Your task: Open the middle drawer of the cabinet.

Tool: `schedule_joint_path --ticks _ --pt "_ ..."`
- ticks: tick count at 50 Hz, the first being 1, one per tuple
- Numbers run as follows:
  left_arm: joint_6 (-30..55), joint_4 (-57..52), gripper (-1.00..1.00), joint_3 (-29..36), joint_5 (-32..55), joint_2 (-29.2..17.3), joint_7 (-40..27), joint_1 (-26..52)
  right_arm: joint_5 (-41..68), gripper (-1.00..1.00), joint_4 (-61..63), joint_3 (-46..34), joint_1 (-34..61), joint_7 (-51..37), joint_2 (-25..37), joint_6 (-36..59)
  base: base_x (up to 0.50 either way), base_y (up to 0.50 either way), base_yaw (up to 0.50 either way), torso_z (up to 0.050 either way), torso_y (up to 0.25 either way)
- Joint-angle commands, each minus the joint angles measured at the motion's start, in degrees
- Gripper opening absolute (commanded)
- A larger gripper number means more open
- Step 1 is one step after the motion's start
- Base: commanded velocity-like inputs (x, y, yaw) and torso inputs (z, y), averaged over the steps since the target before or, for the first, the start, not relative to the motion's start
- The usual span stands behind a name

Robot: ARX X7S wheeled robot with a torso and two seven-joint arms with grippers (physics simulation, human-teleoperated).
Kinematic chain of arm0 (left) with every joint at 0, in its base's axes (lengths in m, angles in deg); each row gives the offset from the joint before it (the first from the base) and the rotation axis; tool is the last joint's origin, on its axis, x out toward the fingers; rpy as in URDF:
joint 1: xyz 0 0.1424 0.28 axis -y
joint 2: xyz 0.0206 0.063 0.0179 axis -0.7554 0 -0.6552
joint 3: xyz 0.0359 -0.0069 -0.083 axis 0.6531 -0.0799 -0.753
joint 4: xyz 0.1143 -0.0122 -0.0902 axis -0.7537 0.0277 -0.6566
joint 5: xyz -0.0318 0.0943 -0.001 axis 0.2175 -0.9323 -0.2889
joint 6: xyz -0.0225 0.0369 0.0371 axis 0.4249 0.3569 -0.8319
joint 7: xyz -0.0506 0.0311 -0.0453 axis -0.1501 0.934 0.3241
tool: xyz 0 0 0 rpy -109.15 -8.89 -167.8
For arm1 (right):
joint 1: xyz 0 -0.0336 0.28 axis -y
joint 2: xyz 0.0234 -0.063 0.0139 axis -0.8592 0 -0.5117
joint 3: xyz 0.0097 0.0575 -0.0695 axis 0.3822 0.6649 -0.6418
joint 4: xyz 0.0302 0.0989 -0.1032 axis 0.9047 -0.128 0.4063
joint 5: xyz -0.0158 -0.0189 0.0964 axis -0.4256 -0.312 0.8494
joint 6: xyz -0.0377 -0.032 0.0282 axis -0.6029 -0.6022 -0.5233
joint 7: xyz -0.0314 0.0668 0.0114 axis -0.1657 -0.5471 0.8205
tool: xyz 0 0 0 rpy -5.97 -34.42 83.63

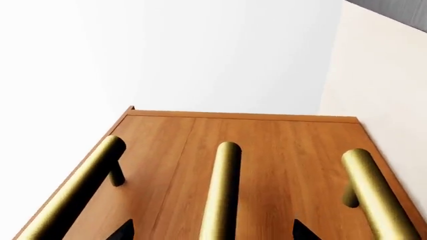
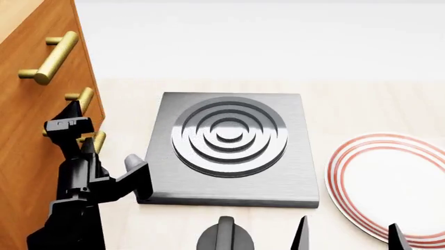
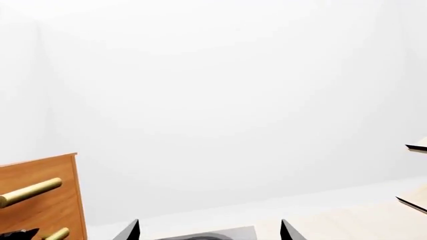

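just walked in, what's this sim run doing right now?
The left gripper is up against the front of the wooden cabinet, lined up on the middle drawer's handle, fingers open on either side of the bar. No drawer looks pulled out yet. The right gripper sits idle and open low over the table, near the striped plate. A grey stove plate lies in the middle, untouched.

A simulated kitchen: a pale wooden counter carries a grey hob plate with concentric rings at centre, a red-rimmed plate lower right.
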Motion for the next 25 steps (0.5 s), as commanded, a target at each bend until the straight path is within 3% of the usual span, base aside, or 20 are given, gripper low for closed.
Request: schedule_joint_path --ticks 1,25 --pt "-1.7 0.5 -1.0 -1.4 2.4 0.0 -1.3 0.1 0.0 1.0 -0.2 -0.2 0.1 -0.3 0.2 -0.1 0.0 0.0 0.0 0.0 0.0" --pt "-1.0 -0.5 -1.0 -0.4 2.6 0.0 -1.5 0.1 0.4 1.0 -0.1 -0.3 0.1 -0.8 0.7 -0.4 0.0 0.0 0.0 0.0 0.0"
